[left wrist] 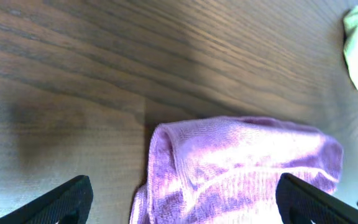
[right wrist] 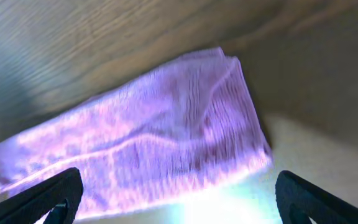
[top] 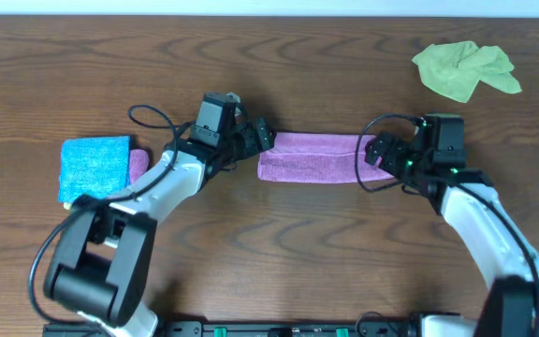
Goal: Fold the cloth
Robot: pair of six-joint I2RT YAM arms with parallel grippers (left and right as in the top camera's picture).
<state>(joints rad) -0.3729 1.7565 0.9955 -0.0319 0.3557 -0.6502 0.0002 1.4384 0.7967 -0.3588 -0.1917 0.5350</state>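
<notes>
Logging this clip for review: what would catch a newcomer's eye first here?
A long purple cloth, folded into a strip, lies mid-table with the left hand at one end and the right hand at the other, both open. A crumpled green cloth sits at the top right of the overhead view. A folded blue cloth lies at its left edge.

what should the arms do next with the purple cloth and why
Probably lower the open left gripper and right gripper and pinch the purple cloth at its short ends: it lies as a flat strip, with each gripper's fingers spread over one end, gripping nothing.
</notes>
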